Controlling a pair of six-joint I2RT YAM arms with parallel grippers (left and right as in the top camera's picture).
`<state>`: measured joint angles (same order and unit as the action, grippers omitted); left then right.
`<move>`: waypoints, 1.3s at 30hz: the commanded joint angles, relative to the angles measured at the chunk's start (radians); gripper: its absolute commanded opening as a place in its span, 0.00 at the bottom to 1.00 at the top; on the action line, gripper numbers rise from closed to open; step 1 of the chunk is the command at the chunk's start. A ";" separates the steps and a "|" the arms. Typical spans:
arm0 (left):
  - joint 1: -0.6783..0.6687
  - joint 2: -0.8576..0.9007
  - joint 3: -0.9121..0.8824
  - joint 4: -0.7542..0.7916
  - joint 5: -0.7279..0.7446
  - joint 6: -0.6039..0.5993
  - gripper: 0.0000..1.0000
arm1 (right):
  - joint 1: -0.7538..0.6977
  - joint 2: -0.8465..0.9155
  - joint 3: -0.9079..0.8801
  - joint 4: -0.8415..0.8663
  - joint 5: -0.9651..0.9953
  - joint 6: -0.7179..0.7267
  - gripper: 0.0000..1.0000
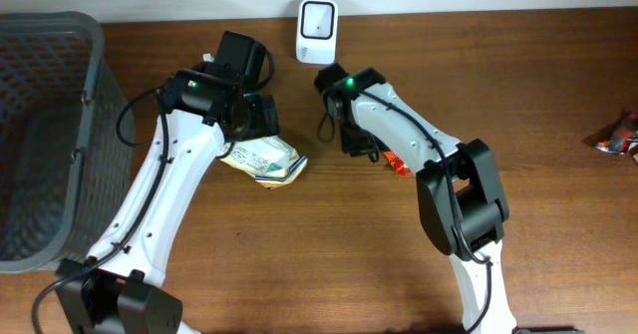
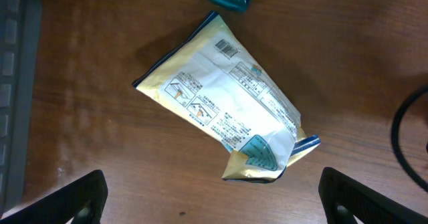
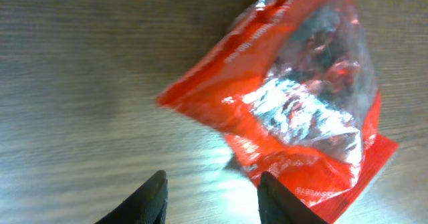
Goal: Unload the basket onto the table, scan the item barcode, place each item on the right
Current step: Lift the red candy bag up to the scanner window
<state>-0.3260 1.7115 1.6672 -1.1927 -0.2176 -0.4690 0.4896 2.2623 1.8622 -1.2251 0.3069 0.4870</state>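
Overhead, grey basket (image 1: 88, 125) stands left; left claw (image 2: 214, 194) gapes over yellow packet (image 2: 224, 110), right claw (image 3: 212, 190) parted by red packet (image 3: 301, 97).

Red packet (image 1: 396, 164) mostly beneath the right arm (image 1: 399, 125), basket (image 1: 50, 20) partly off-frame.

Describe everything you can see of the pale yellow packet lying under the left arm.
The packet is a flattish, crinkled pouch of glossy film, pale yellow with dark blue edges, printed side up: a barcode near one end, small text and diagram panels, a teal patch near the other, where a corner is folded over. It lies diagonally on the wooden table, touching only the wood. The open left gripper hangs above without contact.
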 commanded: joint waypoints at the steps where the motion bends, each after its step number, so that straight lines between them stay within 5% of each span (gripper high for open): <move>1: 0.000 0.002 0.002 -0.002 -0.008 -0.009 0.99 | -0.053 -0.019 0.113 -0.066 -0.120 -0.038 0.43; 5: 0.000 0.002 0.002 -0.002 -0.008 -0.009 0.99 | -0.165 -0.038 0.183 -0.169 -0.120 -0.072 0.50; 7: 0.000 0.002 0.002 -0.002 -0.008 -0.009 0.99 | -0.216 -0.031 0.154 -0.177 -0.139 -0.071 0.09; 8: 0.000 0.002 0.002 -0.002 -0.008 -0.009 0.99 | -0.233 -0.030 0.125 -0.163 -0.163 -0.071 0.04; 18: 0.000 0.002 0.002 -0.001 -0.008 -0.009 0.99 | -0.189 -0.031 -0.130 0.231 -0.588 -0.117 0.04; 25: 0.000 0.002 0.002 -0.002 -0.008 -0.009 0.99 | -0.195 -0.037 0.134 0.035 -0.588 -0.247 0.05; 27: 0.000 0.002 0.002 -0.002 -0.008 -0.009 0.99 | -0.186 -0.030 0.129 0.001 -0.585 -0.354 0.16; 28: 0.000 0.002 0.002 -0.002 -0.008 -0.009 0.99 | -0.176 -0.026 0.110 -0.003 -0.584 -0.411 0.32; 29: 0.000 0.002 0.002 -0.002 -0.008 -0.009 0.99 | -0.168 -0.023 0.073 0.015 -0.584 -0.428 0.33; 31: 0.000 0.002 0.002 -0.002 -0.008 -0.009 0.99 | -0.154 -0.019 -0.011 0.103 -0.588 -0.427 0.29; 32: 0.000 0.002 0.002 -0.002 -0.008 -0.009 0.99 | -0.142 -0.017 -0.069 0.182 -0.592 -0.425 0.18; 36: 0.000 0.002 0.002 -0.001 -0.008 -0.009 0.99 | -0.116 -0.017 -0.129 0.372 -0.591 -0.366 0.17; 39: 0.000 0.002 0.002 -0.002 -0.008 -0.009 0.99 | -0.121 -0.027 -0.087 0.349 -0.579 -0.366 0.13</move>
<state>-0.3260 1.7115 1.6672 -1.1923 -0.2180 -0.4690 0.3683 2.2387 1.7485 -0.8452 -0.2813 0.1097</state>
